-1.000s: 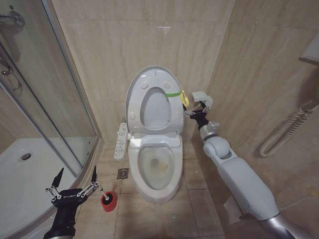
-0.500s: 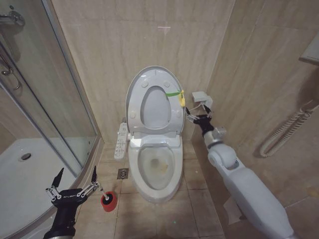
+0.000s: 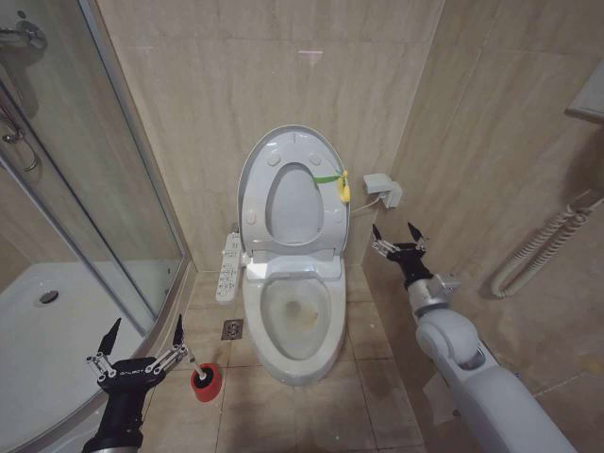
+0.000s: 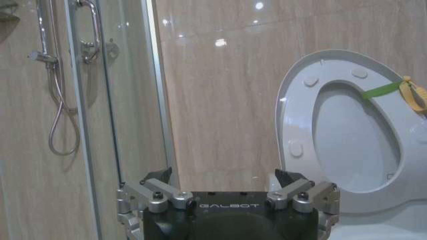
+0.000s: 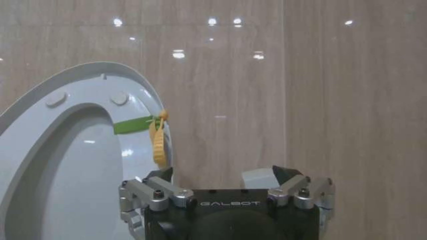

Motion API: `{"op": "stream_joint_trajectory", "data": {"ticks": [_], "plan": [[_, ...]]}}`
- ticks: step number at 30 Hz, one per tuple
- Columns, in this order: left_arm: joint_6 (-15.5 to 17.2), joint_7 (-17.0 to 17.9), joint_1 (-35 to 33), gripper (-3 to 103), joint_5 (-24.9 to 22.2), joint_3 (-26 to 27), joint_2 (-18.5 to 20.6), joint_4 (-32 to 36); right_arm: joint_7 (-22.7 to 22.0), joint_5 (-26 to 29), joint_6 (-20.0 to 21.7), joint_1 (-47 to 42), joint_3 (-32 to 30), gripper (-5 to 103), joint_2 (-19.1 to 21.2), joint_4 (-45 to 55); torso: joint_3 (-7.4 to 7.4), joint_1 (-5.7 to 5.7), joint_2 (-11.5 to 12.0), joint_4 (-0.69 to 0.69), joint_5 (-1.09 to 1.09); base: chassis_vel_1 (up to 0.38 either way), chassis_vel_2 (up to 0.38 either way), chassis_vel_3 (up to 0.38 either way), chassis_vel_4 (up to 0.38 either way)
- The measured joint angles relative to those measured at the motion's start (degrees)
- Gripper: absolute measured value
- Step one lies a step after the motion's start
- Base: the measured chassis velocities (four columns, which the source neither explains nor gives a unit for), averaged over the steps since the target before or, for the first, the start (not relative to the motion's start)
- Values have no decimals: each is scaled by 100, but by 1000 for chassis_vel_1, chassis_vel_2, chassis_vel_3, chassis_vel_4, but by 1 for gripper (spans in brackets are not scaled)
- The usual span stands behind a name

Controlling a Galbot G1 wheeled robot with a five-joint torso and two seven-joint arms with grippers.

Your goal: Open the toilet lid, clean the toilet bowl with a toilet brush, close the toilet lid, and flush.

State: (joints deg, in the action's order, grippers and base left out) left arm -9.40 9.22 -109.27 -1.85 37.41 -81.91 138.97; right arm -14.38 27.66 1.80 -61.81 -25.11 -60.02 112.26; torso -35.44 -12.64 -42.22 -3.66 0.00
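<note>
While upright, toilet lid (image 3: 291, 184) unobstructed.

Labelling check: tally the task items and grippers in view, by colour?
White: 2, raised glossy white oval toilet lid, white ceramic toilet bowl
Red: 1, round red brush holder cup
Black: 2, open left gripper, open right gripper
Total: 5

My right gripper (image 5: 223, 175) hangs with its fingers spread and nothing between them, facing the beige tiled wall (image 5: 293, 85). The raised toilet lid (image 5: 60, 165) stands upright beside it against that wall, a yellow-green tag (image 5: 158, 140) dangling from the lid's edge.
</note>
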Motion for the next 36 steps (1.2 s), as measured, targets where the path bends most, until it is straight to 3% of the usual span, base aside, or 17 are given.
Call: {"op": "stream_joint_trajectory", "data": {"ticks": [17, 36], "plan": [[0, 0, 0, 100, 0, 0, 0, 0, -187, -633, -174, -1139, -147, 100, -569, 462, 0, 0, 0, 0, -1, 0, 0, 0, 0], [0, 0, 0, 100, 0, 0, 0, 0, -69, -1657, -577, -2261, -296, 100, -1614, 798, 0, 0, 0, 0, -1, 0, 0, 0, 0]]}}
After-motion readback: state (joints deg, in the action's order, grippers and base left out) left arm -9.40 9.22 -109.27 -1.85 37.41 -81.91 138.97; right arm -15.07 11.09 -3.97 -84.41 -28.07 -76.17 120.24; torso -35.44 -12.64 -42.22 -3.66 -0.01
